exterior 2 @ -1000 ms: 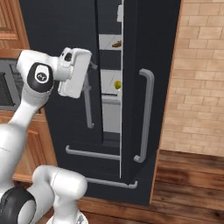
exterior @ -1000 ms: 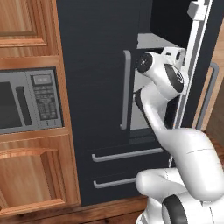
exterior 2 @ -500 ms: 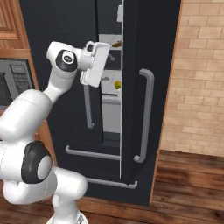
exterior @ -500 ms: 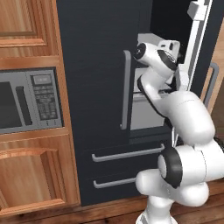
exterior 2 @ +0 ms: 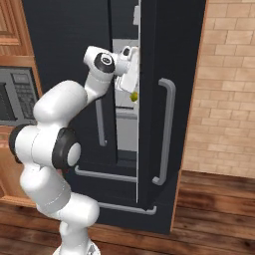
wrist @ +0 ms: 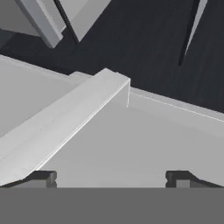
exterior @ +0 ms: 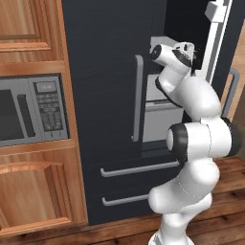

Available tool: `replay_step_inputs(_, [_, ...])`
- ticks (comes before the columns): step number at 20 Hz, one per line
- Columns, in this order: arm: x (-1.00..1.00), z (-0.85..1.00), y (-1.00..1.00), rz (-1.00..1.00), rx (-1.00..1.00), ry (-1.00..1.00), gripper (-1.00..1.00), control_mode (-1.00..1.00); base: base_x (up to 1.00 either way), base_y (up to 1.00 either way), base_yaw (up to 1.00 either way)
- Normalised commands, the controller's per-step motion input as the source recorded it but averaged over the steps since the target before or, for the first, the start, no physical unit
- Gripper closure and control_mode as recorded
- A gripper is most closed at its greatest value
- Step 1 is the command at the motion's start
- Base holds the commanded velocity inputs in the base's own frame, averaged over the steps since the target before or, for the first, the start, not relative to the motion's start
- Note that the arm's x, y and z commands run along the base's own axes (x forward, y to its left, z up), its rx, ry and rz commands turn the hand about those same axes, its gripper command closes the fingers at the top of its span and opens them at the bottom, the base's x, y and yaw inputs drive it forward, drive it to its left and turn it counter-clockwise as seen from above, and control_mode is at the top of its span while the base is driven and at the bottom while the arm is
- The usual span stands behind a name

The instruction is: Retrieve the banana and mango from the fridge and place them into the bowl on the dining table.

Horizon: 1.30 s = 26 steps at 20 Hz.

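Silver microwave set in wooden cabinets (brick wall opposite).

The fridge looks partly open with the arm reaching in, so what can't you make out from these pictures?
- Gripper: open and empty in the hand view; hidden behind the arm in the left base view.
- Mango: a small yellow-green speck in the right base view, just below the hand, partly cut off by the door's edge.
- Fridge shelves: mostly hidden behind the door and arm.

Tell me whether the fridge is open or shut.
Open. The fridge has its right door swung out, showing grey-white shelves, and the gripper reaches into the gap with its jaws apart.
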Motion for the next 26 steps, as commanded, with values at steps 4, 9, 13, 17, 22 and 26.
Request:
replay_step_inputs(4, [0.86,-0.02,-0.56,0.0,-0.03,0.11,-1.0,-1.0,0.0,0.0,0.0])
replay_step_inputs(9, [0.05,-0.01,-0.77,-0.09,-0.02,0.03,-1.0,-1.0,0.0,0.0,0.0])
replay_step_inputs(13, [-0.95,0.0,-1.0,-0.24,0.0,-0.01,-1.0,-1.0,0.0,0.0,0.0])
replay_step_inputs(17, [-0.95,0.07,-0.94,-0.23,0.0,-0.1,-1.0,-1.0,0.0,0.0,0.0])
replay_step_inputs(22, [-0.99,0.71,-0.02,-0.1,0.0,-0.36,-1.0,-1.0,0.0,0.0,0.0])
replay_step_inputs(26, [-0.77,0.88,0.91,-0.04,0.0,-0.5,-1.0,-1.0,0.0,0.0,0.0])
